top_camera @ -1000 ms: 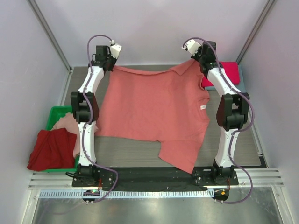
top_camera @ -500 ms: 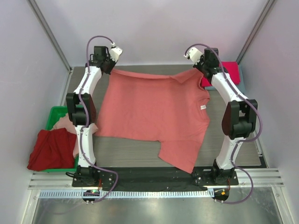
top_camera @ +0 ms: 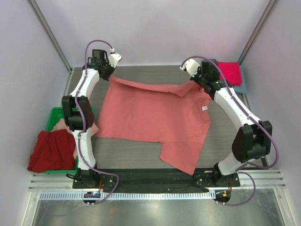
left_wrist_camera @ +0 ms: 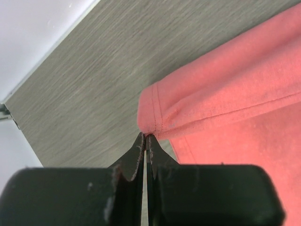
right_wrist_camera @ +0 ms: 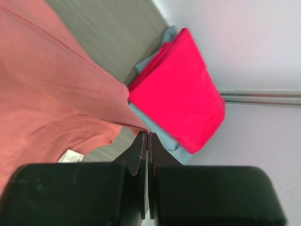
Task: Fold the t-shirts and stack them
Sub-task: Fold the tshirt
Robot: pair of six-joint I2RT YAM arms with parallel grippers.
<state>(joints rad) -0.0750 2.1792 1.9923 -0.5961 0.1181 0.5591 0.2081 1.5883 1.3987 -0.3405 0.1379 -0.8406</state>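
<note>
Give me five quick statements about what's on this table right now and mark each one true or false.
1. The left claw is shut on a corner of the salmon shirt. True.
2. The right claw hangs open above the table. False: it is shut on the salmon shirt's edge.
3. The magenta shirt lies folded on top of the grey-blue shirt. True.
4. The dark red shirt is spread flat at the middle of the table. False: it lies bunched at the near left, over the green bin.
5. The salmon shirt has a small white label. True.
</note>
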